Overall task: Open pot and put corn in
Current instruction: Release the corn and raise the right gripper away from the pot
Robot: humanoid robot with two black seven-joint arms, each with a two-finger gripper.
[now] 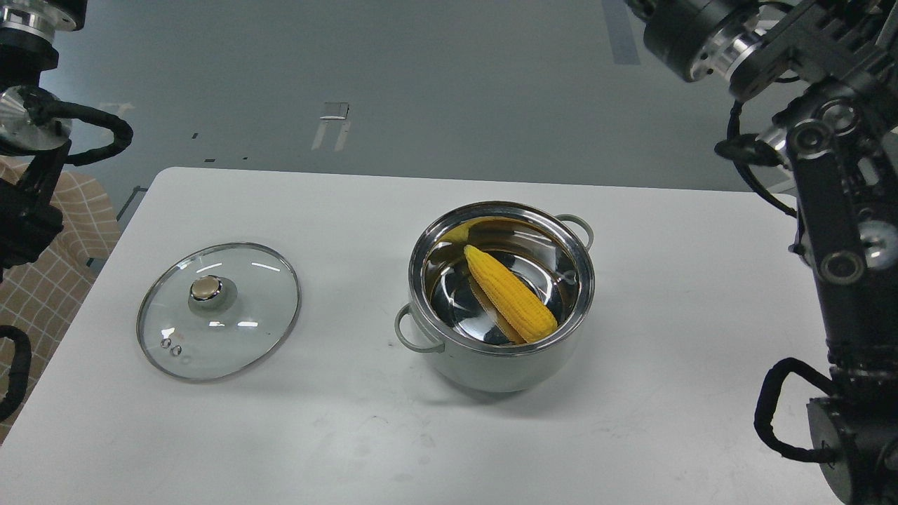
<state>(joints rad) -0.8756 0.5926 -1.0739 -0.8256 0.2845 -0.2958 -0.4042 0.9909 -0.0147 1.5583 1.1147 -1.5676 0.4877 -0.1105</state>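
The pale grey-green pot (484,368) stands open near the middle of the white table (631,421). The yellow corn (510,302) lies inside it, slanting across the shiny steel floor, tip toward the far left. The glass lid with a gold knob (218,311) lies flat on the table to the left of the pot. My right arm (835,210) rises at the right edge; its wrist runs off the top of the view and its fingers are out of view. My left arm (28,175) shows only at the left edge, its gripper out of view.
The table's far edge runs behind the pot, with grey floor beyond. A checked cloth (63,245) lies past the table's left side. A white chair frame (856,119) stands at the far right, mostly hidden behind my right arm.
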